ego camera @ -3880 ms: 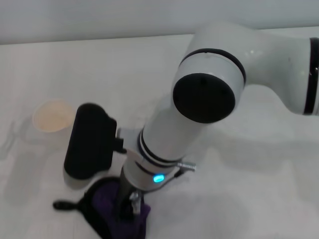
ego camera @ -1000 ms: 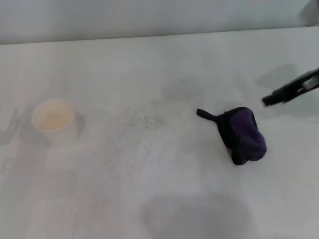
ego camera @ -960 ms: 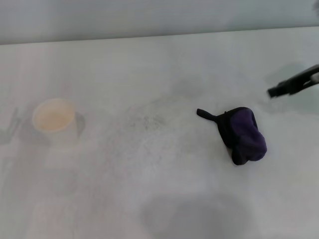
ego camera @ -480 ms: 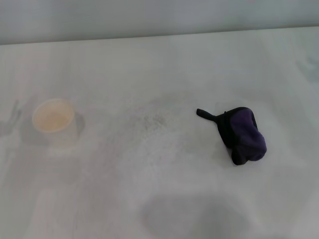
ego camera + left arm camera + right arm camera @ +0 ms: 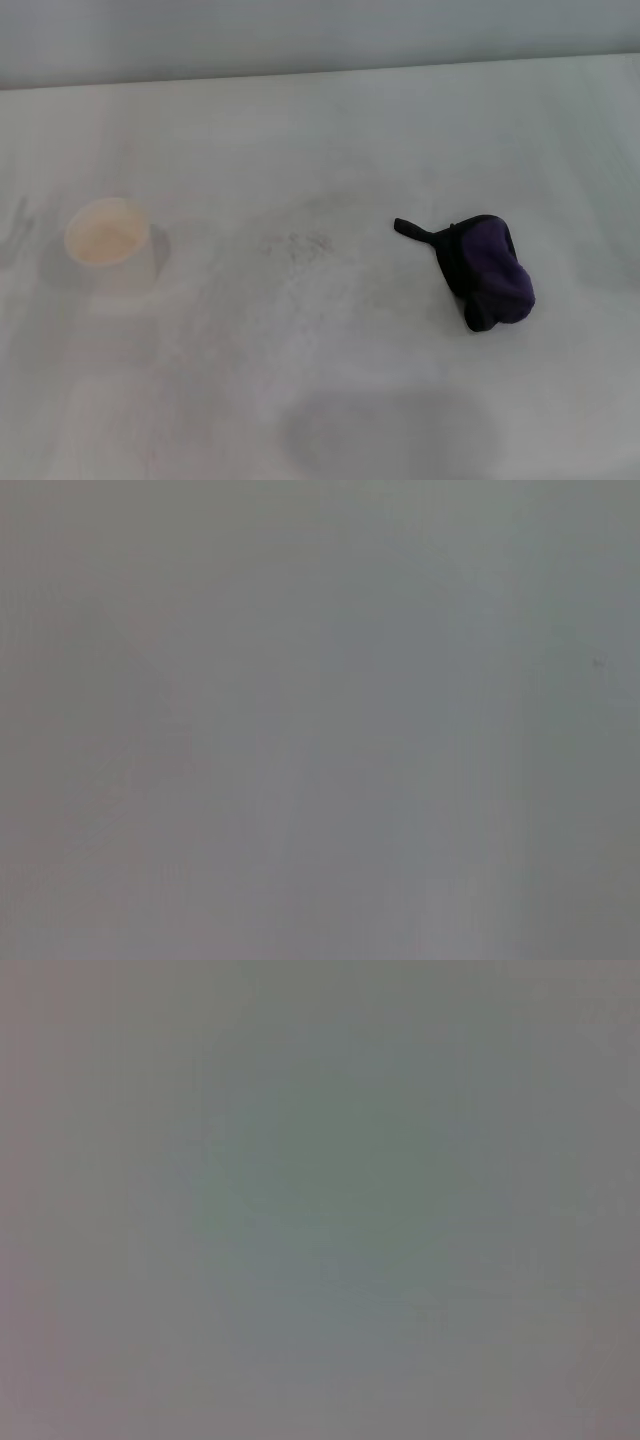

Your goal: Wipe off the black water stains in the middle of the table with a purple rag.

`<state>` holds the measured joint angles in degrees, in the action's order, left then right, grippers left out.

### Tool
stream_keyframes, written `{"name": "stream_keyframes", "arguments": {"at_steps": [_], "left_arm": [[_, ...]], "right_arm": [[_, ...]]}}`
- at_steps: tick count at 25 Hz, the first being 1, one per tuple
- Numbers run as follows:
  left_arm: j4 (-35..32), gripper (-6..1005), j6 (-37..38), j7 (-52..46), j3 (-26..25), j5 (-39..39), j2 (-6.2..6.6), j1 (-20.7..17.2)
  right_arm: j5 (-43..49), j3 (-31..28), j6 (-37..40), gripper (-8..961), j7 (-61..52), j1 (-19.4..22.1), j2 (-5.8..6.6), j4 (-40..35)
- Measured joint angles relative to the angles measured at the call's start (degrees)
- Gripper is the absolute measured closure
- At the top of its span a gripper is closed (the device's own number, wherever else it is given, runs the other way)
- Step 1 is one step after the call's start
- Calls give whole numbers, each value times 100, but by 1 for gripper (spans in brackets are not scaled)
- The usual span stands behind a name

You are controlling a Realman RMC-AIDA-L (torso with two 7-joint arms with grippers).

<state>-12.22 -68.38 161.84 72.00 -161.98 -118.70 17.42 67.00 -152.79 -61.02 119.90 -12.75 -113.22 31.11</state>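
Observation:
The purple rag (image 5: 487, 270) lies bunched on the white table (image 5: 320, 120), right of the middle, its black loop tab pointing left. No blackish-maroon stain shows anywhere; only a faint grey speckled smudge (image 5: 297, 243) marks the middle of the table. Neither gripper is in the head view. Both wrist views show only a plain grey surface, with no fingers and no objects.
A white paper cup (image 5: 108, 240) stands upright at the left. A soft round shadow (image 5: 390, 432) lies on the table near the front edge.
The right arm, which held the rag down at the front left, has set it down right of the middle and withdrawn out of view to the right. The rag lies still.

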Motion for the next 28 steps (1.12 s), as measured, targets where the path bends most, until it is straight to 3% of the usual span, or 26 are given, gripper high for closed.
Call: {"name": "stream_keyframes", "arguments": {"at_steps": [4, 11, 28], "left_arm": [[23, 137, 0, 2, -2, -9, -4, 25], [33, 137, 133, 5, -2, -6, -13, 67], [119, 137, 204, 6, 23, 12, -39, 208]], "right_arm": [[-1349, -2, -187, 563, 1764, 107, -140, -812], [-2262, -11, -259, 561, 3557, 59, -142, -1753], [-2344, -22, 147, 556, 4437, 30, -148, -1889]]}}
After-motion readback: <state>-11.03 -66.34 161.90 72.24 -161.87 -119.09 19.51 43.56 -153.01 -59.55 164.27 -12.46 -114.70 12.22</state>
